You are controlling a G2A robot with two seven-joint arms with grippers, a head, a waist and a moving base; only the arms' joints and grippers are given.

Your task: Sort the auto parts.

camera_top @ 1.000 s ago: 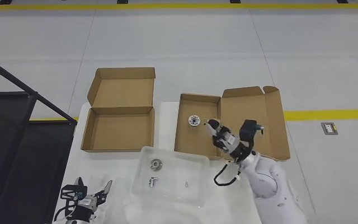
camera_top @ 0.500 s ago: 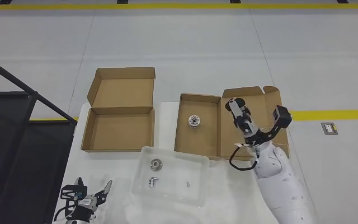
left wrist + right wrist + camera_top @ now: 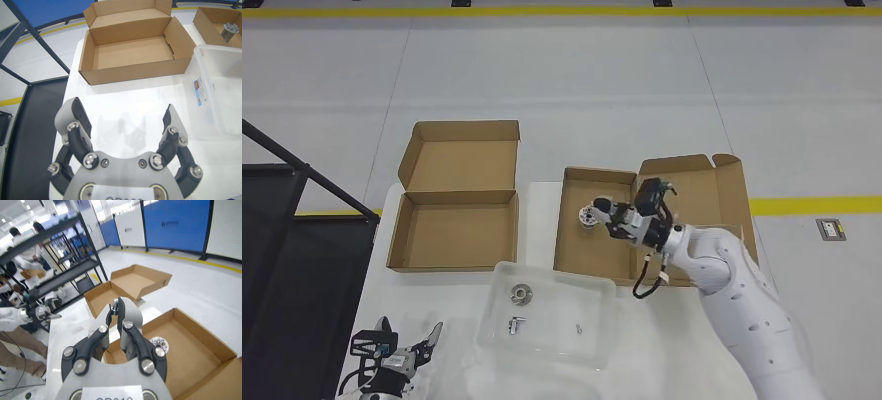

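My right gripper (image 3: 610, 214) hangs over the right cardboard box (image 3: 572, 255), close beside a round toothed metal part (image 3: 588, 215) that lies in it. In the right wrist view this gripper (image 3: 114, 309) is shut on a small threaded bolt (image 3: 114, 306), which stands upright between the fingertips, with the round part (image 3: 159, 343) on the box floor below. My left gripper (image 3: 407, 345) is raised over the table's front left corner. Its fingers (image 3: 80, 111) are spread wide over bare table. A clear plastic bin (image 3: 542, 340) holds a round hub (image 3: 520, 293), a bracket (image 3: 515, 324) and a small screw (image 3: 577, 327).
An empty cardboard box (image 3: 452, 235) with its lid folded back stands at the back left, seen as the empty box (image 3: 132, 55) ahead of the left gripper. A black metal rack (image 3: 282, 190) borders the table's left side. Bare white table lies between the left gripper and the bin (image 3: 217, 75).
The right arm swung out over the box's open lid, then back left, and its gripper now sits over the right box beside the round part. The left arm has stayed put.
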